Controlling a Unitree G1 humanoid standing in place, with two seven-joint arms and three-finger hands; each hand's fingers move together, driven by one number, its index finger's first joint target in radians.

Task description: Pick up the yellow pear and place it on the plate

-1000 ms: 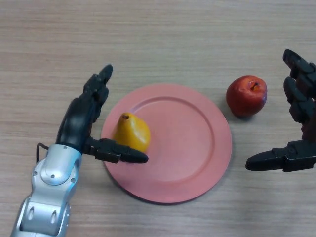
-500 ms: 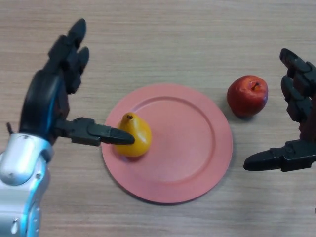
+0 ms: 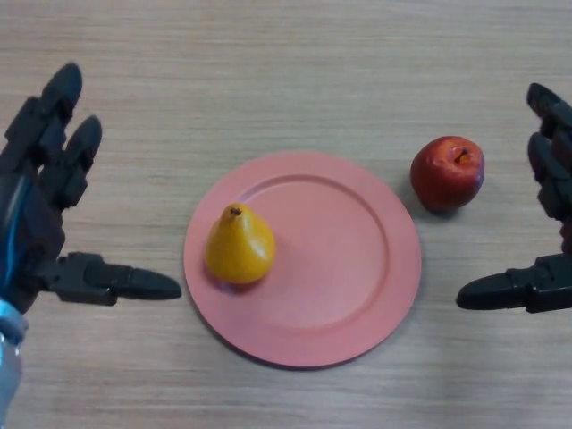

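Observation:
The yellow pear [image 3: 239,247] stands upright on the left part of the pink plate [image 3: 349,268], stem end up. My left hand [image 3: 40,210] is open at the left edge of the view, its thumb pointing right toward the plate, clear of the pear and the plate. My right hand [image 3: 545,232] is open at the right edge, its thumb pointing left, apart from the plate.
A red apple [image 3: 448,172] lies on the wooden table [image 3: 286,71] just right of the plate's upper rim, between the plate and my right hand.
My left hand has drawn away to the left from the pear, which stays on the plate. My right hand has shifted slightly to the right.

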